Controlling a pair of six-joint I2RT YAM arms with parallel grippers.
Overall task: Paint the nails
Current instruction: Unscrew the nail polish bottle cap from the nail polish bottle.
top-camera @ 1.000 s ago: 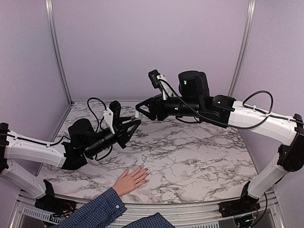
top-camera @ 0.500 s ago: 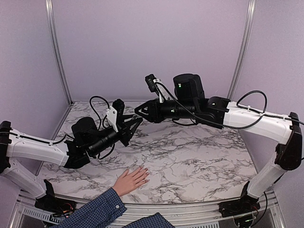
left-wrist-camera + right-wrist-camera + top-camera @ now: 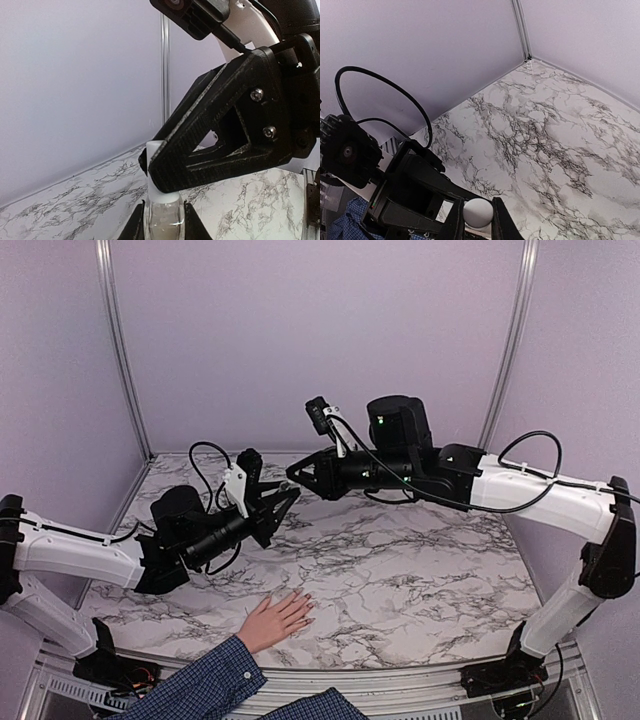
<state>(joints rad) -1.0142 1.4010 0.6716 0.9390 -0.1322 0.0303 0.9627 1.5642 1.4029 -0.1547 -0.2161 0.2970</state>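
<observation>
A light-skinned hand [image 3: 273,620] with a blue plaid sleeve [image 3: 200,685] lies flat on the marble table near the front edge. Its nails are too small to make out. My left gripper [image 3: 288,494] is held above the table behind the hand. In the left wrist view it [image 3: 162,225] is shut on a clear glass polish bottle [image 3: 162,222] with a white cap [image 3: 154,149]. My right gripper [image 3: 297,473] meets it from the right. In the right wrist view it [image 3: 478,216] is shut on the white cap [image 3: 478,211].
The marble table [image 3: 420,560] is walled by purple panels with metal corner posts [image 3: 118,350]. Both arms reach toward the middle, well above the surface. Black cables [image 3: 385,85] loop off the left wrist.
My right gripper has closed on the bottle's cap. My left gripper has barely moved. The hand has not moved.
</observation>
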